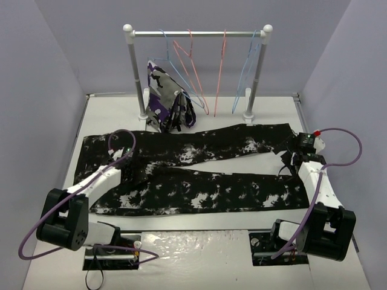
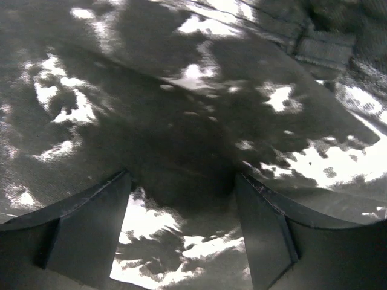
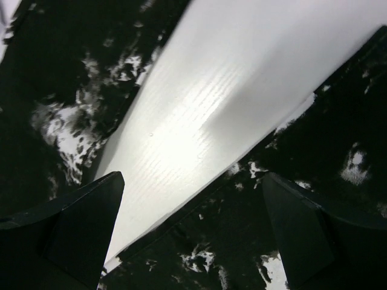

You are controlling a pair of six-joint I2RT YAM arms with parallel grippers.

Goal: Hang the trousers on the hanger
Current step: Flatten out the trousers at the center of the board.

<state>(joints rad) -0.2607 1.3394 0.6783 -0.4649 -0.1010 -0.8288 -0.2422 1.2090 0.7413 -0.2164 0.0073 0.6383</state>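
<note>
The trousers [image 1: 199, 172], long black fabric with white splotches, lie flat on the white table [image 1: 199, 241] in front of the white-posted clothes rail [image 1: 196, 34]. Their waist is on the side of its left post and both hems are out past its right post. The far leg's upper edge runs close to the post feet, and a narrow wedge of bare table opens between the two legs toward the hems. My left gripper [image 2: 181, 199] is low over the waist end with its jaws partly apart. There is only flat cloth beneath them and nothing pinched. My right gripper [image 3: 193, 205] is spread wide over that wedge near the hems, one finger above each leg's edge, holding nothing. The thin light-blue wire hanger [image 1: 243, 71] hangs bare on the rail beside the right post, with pink-red wire hangers [image 1: 221, 72] toward the middle and a purple, white and black garment [image 1: 166, 99] by the left post. I have a bare strip of table on the side of the near leg away from the rail.
</note>
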